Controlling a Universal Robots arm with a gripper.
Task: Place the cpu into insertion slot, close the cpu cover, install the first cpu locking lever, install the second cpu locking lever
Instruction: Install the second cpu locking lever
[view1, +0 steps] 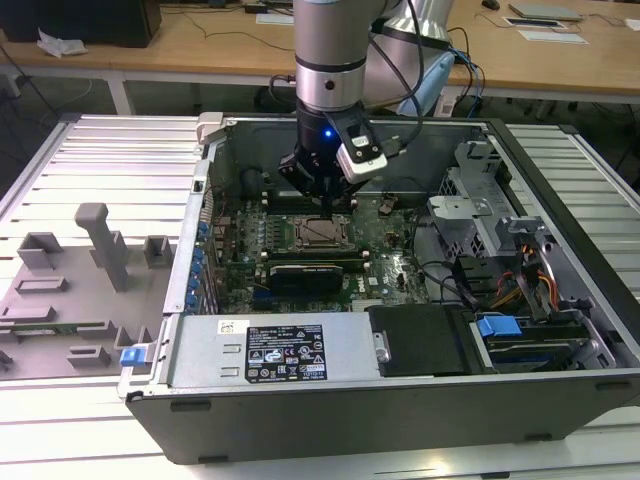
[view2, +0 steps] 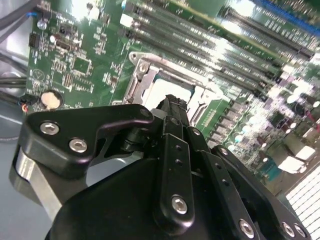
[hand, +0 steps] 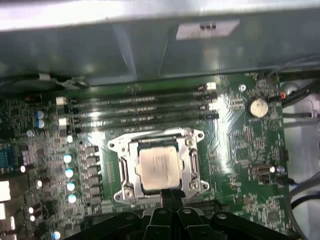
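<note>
The cpu (hand: 159, 167), a pale square chip, lies flat in the insertion slot (hand: 156, 137) on the green motherboard (hand: 240, 150). The silvery cpu cover (hand: 192, 165) lies down around the chip like a frame. My gripper (hand: 171, 193) is shut, its black fingertips pressed together with nothing between them, right at one edge of the socket. In the second wrist view the fingertips (view2: 172, 104) stand in front of the cpu (view2: 165, 90). In the exterior view the gripper (view1: 327, 207) hangs just above the insertion slot (view1: 320, 233), inside the open computer case.
Long memory slots (hand: 140, 110) run beside the socket, and a coin battery (hand: 257, 106) sits nearby. The case wall (view1: 300, 420), drive cage (view1: 480, 215) and cables (view1: 520, 280) surround the board. A grey fixture tray (view1: 80, 280) stands at the exterior view's left.
</note>
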